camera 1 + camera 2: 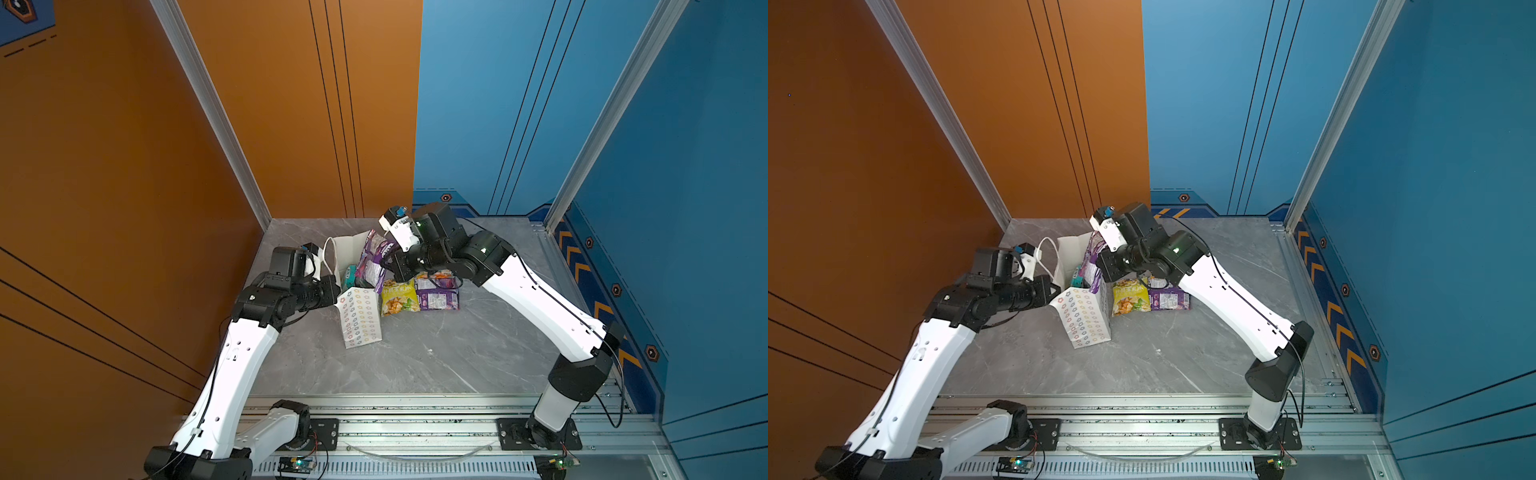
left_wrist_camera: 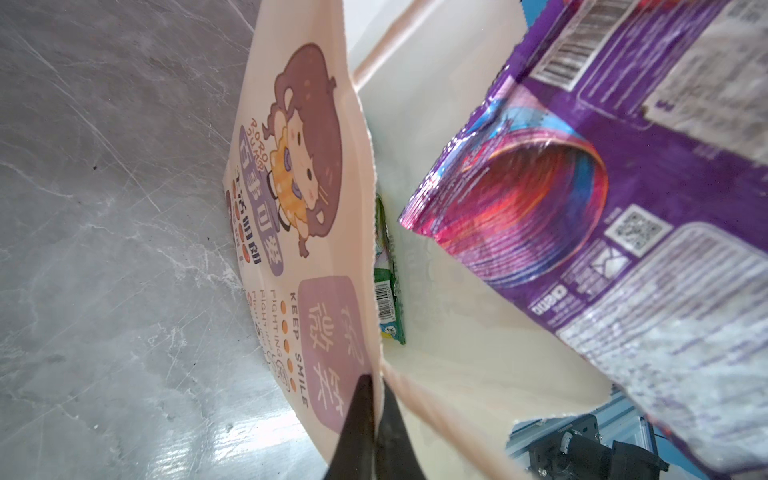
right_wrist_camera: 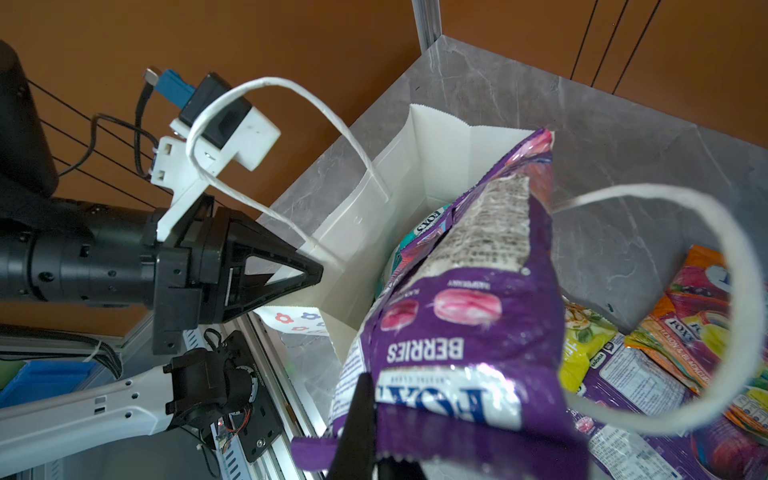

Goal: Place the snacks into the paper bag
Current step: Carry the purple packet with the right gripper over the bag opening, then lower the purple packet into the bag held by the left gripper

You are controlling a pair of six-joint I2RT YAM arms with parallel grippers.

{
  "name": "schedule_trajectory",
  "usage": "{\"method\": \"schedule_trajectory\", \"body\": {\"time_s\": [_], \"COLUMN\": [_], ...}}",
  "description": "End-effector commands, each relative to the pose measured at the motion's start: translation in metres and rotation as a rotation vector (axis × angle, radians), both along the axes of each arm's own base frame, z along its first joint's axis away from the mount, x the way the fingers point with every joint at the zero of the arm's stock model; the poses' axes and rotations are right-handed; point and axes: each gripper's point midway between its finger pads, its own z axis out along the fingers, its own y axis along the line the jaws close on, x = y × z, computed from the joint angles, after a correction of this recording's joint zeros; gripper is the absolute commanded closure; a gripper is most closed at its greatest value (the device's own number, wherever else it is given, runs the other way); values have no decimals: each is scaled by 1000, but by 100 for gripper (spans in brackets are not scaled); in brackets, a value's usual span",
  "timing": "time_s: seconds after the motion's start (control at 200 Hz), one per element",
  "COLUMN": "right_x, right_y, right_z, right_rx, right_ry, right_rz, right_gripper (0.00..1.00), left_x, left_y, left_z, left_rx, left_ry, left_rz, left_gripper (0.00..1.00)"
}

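Observation:
The white paper bag [image 1: 359, 320] [image 1: 1084, 318] stands open mid-table, its side printed with coloured flowers. My left gripper [image 2: 374, 380] [image 3: 316, 272] is shut on the rim of its cartoon-girl left wall [image 2: 299, 208], beside a cord handle. My right gripper [image 3: 372, 386] [image 1: 388, 262] is shut on the top edge of a purple FOX'S berries packet [image 3: 469, 316] [image 1: 372, 259] [image 2: 623, 208], which hangs tilted with its lower end in the bag's mouth. A teal packet [image 3: 428, 226] [image 1: 348, 274] and a green one [image 2: 388, 286] lie inside. Yellow [image 1: 399, 297], purple [image 1: 438, 297] and orange [image 3: 706, 332] snacks lie on the table right of the bag.
One white cord handle [image 3: 727, 316] loops over the loose snacks, the other [image 3: 291, 87] arches toward the left wrist camera. An orange wall [image 1: 124, 166] stands at left, a blue wall [image 1: 685, 208] at right. Aluminium rails [image 1: 415, 419] run along the front edge.

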Motion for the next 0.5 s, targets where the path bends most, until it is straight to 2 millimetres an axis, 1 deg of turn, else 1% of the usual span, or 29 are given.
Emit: {"method": "schedule_trajectory", "body": {"time_s": [0.0, 0.09, 0.25, 0.38, 0.495], "right_x": [-17, -19, -18, -10, -3], "right_y": [1, 8, 26, 36, 42], "right_z": [11, 12, 13, 6, 3], "right_rx": [12, 20, 42, 20, 27], "right_ry": [-20, -15, -1, 4, 33], "right_rz": [56, 81, 136, 179, 200], "right_gripper": [100, 100, 100, 100, 100], "left_x": [4, 3, -2, -3, -4], "left_y": [0, 0, -2, -4, -4], "left_z": [18, 17, 17, 15, 14], "left_rx": [-7, -11, -23, -23, -26], "left_ry": [-64, -61, -61, -56, -53], "left_rz": [-12, -10, -18, -23, -26], "left_gripper": [94, 94, 94, 94, 94]}}
